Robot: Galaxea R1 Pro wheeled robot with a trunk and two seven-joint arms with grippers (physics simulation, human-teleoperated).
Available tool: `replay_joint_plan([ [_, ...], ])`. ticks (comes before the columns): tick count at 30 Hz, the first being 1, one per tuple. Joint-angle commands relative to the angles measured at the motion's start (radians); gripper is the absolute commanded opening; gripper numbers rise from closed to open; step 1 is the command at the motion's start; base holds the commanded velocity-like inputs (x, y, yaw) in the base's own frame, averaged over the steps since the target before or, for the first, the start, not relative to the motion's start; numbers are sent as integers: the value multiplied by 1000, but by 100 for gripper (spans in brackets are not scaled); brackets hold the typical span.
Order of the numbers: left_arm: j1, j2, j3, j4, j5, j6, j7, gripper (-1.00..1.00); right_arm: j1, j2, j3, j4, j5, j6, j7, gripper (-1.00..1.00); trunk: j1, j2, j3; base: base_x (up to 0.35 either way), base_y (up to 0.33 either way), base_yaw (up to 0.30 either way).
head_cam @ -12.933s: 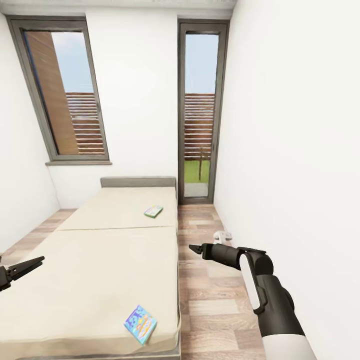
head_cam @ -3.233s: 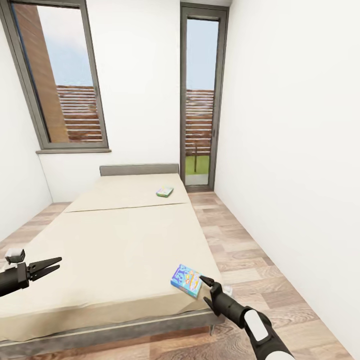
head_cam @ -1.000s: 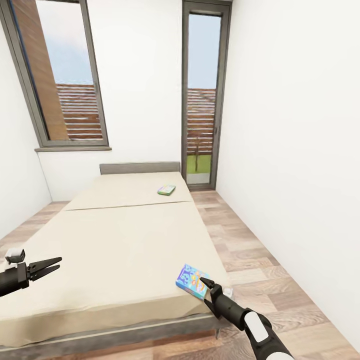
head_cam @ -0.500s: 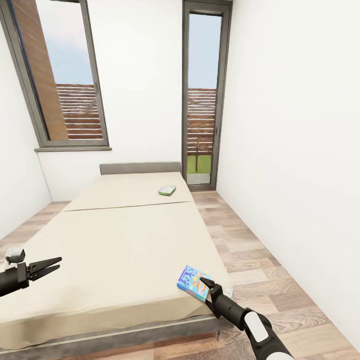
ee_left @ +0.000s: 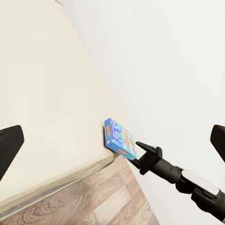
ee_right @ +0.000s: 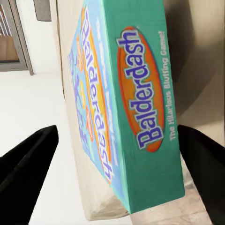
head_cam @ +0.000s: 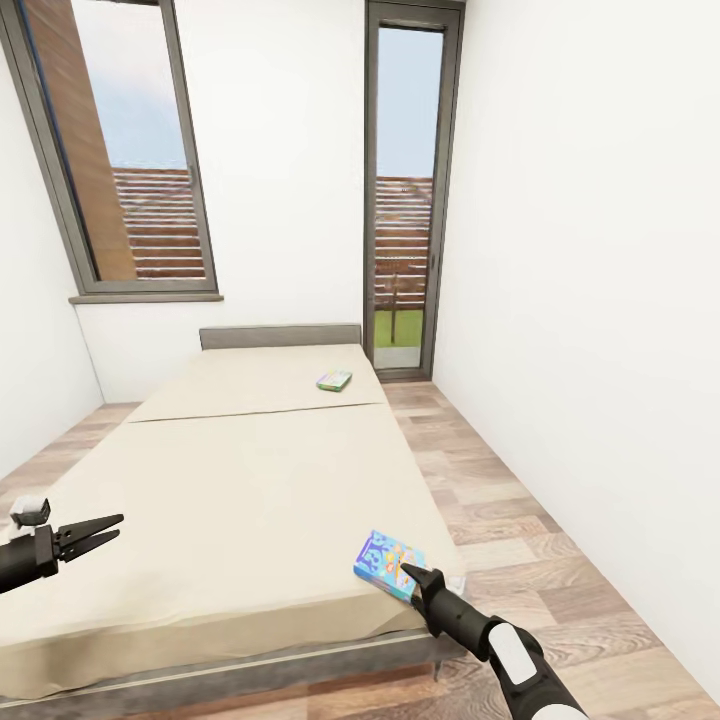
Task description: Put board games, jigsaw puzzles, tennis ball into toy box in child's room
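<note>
A mostly blue board game lies on the beige bed at its near right corner. My right gripper is at the game's near edge, open. In the right wrist view the teal edge reading Balderdash stands between the two dark fingers, which are spread wide on either side. A green and white board game lies far up the bed, near the grey headboard. My left gripper hangs open over the bed's near left part. The left wrist view shows the blue game and my right gripper.
A strip of wood-plank floor runs between the bed and the white right wall. A tall dark-framed glass door stands at the far end, and a large window at the back left.
Since the oldest frame the camera has moved, and my right arm has come down to the blue game. Over the last second the right gripper dipped slightly; the game and left arm stayed put.
</note>
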Motion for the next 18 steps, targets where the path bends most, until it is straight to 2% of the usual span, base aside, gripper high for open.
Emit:
replay_joint_plan([
  [1,-1,0,1,0,-6,11,-6,100,-1,1,-7,-1,-2,8,1,-100,0,-1,-1,0,0,0],
  [8,-1,0,1,0,-6,15,-6,100,-1,0,-8,-1,-2,8,0,-100,-23,41,18,0,0,0],
  [12,-1,0,1,0,-6,15,-6,100,-1,1,-7,-1,-2,8,0,-100,-23,41,18,0,0,0],
  [18,-1,0,0,0,-6,15,-6,100,-1,2,-7,-1,-1,8,1,-100,-46,83,37,0,0,0],
])
